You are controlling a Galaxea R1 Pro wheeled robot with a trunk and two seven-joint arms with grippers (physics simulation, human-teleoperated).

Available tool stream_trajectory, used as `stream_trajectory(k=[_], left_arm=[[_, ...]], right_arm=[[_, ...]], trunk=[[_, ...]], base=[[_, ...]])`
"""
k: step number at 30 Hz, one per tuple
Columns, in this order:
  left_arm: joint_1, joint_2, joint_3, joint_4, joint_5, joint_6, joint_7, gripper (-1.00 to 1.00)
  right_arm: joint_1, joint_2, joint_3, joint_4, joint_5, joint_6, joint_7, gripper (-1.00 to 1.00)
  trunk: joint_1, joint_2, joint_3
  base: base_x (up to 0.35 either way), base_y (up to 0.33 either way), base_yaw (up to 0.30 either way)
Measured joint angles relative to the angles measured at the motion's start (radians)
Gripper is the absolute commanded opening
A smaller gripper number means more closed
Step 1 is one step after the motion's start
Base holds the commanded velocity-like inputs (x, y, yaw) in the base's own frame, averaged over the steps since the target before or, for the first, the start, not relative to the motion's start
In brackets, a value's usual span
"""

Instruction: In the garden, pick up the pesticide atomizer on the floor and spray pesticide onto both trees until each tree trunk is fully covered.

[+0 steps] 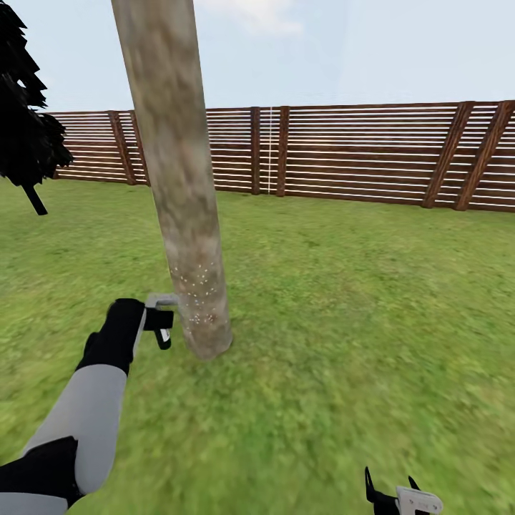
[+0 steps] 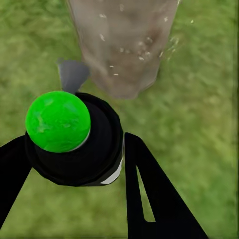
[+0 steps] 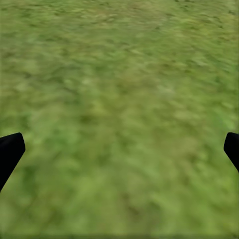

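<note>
We hold the pesticide atomizer (image 2: 74, 142) in our left pincer (image 2: 74, 164), whose two black fingers (image 2: 149, 189) press against either side of its black body; in the left wrist view its bright green cap (image 2: 58, 121) faces the camera and a grey nozzle (image 2: 72, 74) points toward the tree trunk (image 2: 124, 45). In the head view the left pincer (image 1: 159, 320) sits left of centre in the lower half of the frame, just beside the base of the tree trunk (image 1: 182, 193), though we cannot tell whether nozzle and bark touch. The trunk rises from the lawn (image 1: 343, 300) and leans slightly, leaving the frame at the top left. Pale specks (image 1: 197, 282) dot its lower part, near the nozzle's height. Open grass spreads on every side of the trunk, widest toward the right of the frame. Our right pincer (image 1: 392, 490) hangs at the bottom right edge of the head view, well apart from the tree, its fingers spread wide over bare grass (image 3: 119, 119) in the right wrist view. A brown slatted fence (image 1: 357, 154) closes the lawn across the middle of the frame, and a black conifer (image 1: 25, 121) stands at the upper left edge.
</note>
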Motion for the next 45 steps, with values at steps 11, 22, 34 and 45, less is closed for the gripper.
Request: stream_trajectory(k=[11, 22, 34, 45], left_arm=[[-0.053, 0.003, 0.005, 0.054, 0.002, 0.002, 0.006, -1.00], [-0.092, 0.008, -0.003, 0.048, -0.007, 0.034, 0.011, -1.00], [0.050, 0.002, -0.007, 0.041, 0.000, -0.072, 0.012, -1.00], [-0.104, -0.051, -0.008, -0.100, 0.004, 0.090, 0.006, -1.00]], right_arm=[[0.000, 0.000, 0.000, 0.000, 0.000, 0.000, 0.000, 1.00], [0.001, 0.000, 0.000, 0.000, 0.000, 0.000, 0.000, 1.00], [0.000, 0.000, 0.000, 0.000, 0.000, 0.000, 0.000, 1.00], [0.000, 0.000, 0.000, 0.000, 0.000, 0.000, 0.000, 1.00]], trunk=[[0.000, 0.000, 0.000], [0.000, 0.000, 0.000], [0.000, 0.000, 0.000], [0.000, 0.000, 0.000]], base=[[0.000, 0.000, 0.000], [0.000, 0.000, 0.000], [-0.092, 0.000, 0.000], [-0.007, 0.000, 0.000]])
